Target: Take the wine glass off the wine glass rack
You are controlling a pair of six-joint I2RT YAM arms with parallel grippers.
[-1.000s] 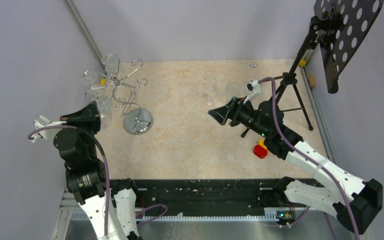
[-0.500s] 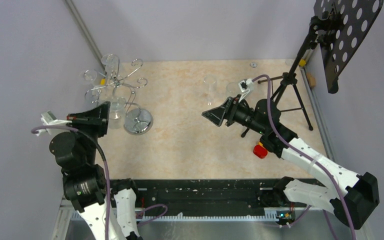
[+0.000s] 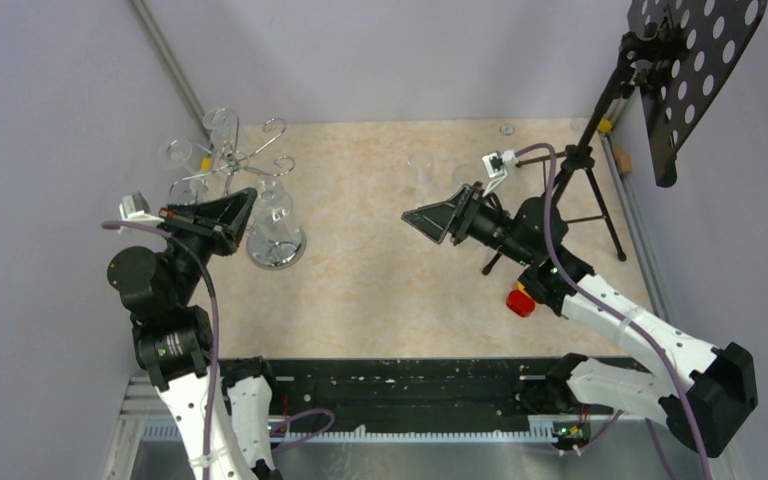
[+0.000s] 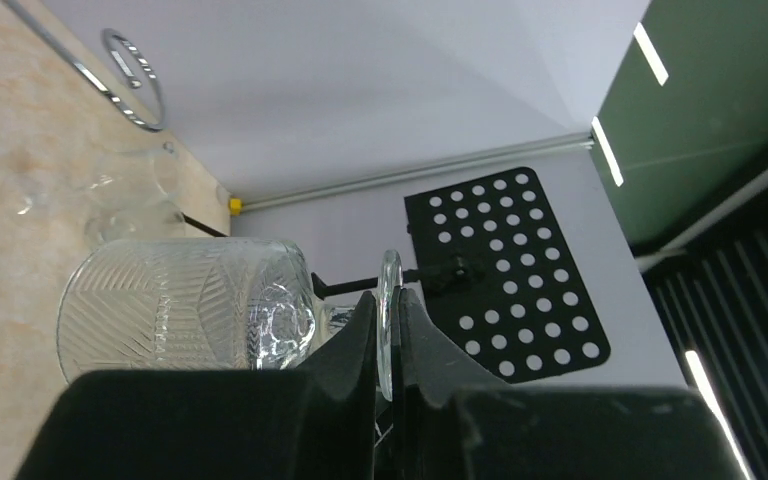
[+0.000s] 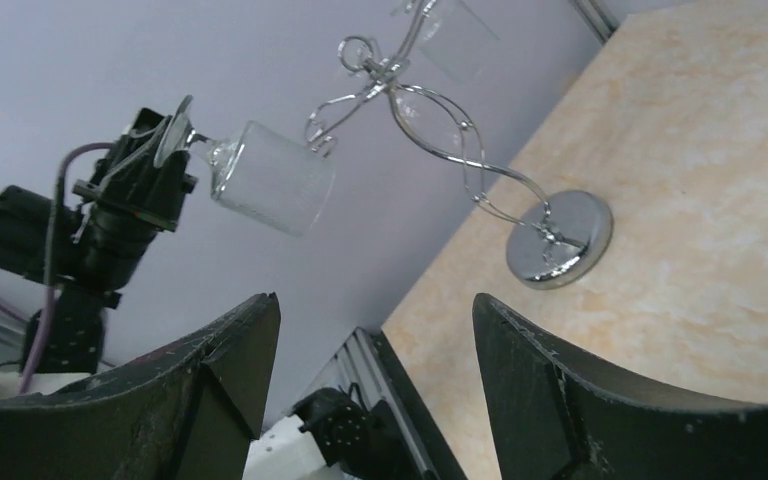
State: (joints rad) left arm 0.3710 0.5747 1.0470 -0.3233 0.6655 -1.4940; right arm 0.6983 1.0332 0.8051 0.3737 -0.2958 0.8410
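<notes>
**Glass Drawn Off the Chrome Rack**

The wine glass (image 5: 270,178) is shown held on its side in mid-air, its round foot pinched between the fingers of the left tool (image 4: 388,300). Over the past second it has been swung with the arm from the left flank of the wine glass rack (image 5: 558,238) toward the middle. In the overhead view it is now seen above the rack's mirrored base.

In the right wrist view the bowl is seen just beside one curled arm and appears no longer hung from it, though a light touch cannot be ruled out. The right tool (image 5: 375,300) is spread and empty, well apart from the rack. On the far loops other glasses (image 3: 222,125) are left hanging.

The removal is judged nearly done, with only a clean carry away to the counter (image 3: 380,270) thought to remain.
</notes>
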